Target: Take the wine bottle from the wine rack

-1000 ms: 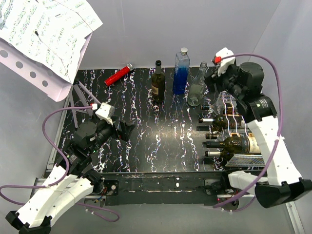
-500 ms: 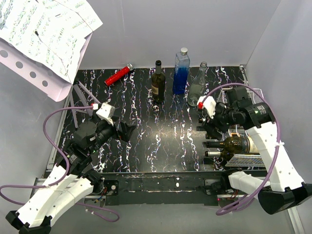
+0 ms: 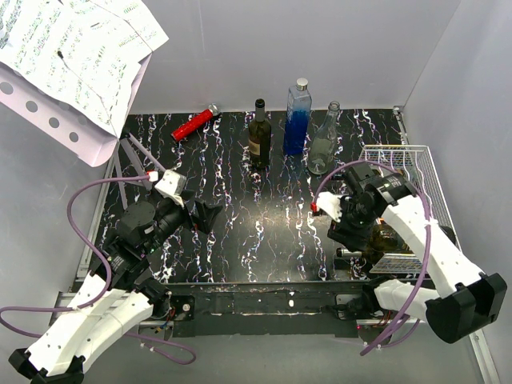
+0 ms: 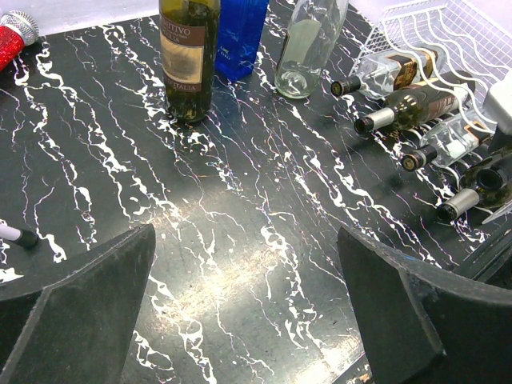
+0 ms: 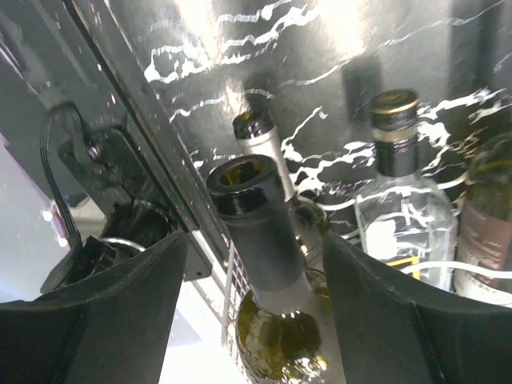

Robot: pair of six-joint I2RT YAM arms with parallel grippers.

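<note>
The white wire wine rack [image 3: 410, 158] stands at the table's right and also shows in the left wrist view [image 4: 448, 28]. Several bottles lie on it with necks pointing left. My right gripper [image 3: 350, 234] is open, and its jaws stand either side of the neck of the nearest dark green wine bottle [image 5: 258, 232] with a gap on each side. That bottle also shows in the left wrist view [image 4: 478, 190] and partly under my arm from the top [image 3: 394, 237]. My left gripper [image 3: 210, 212] is open and empty over the table's left-middle [image 4: 248, 304].
An upright dark wine bottle [image 3: 258, 138], a blue bottle [image 3: 297, 120] and a clear bottle [image 3: 323, 146] stand at the back. A red cylinder [image 3: 194, 122] lies back left. A music stand with sheets [image 3: 72, 56] overhangs the left side. The table's front rail [image 5: 136, 120] is close by.
My right arm has swung from the back of the rack down to its front, bringing the open jaws around the nearest bottle's neck. The left arm has barely moved.
</note>
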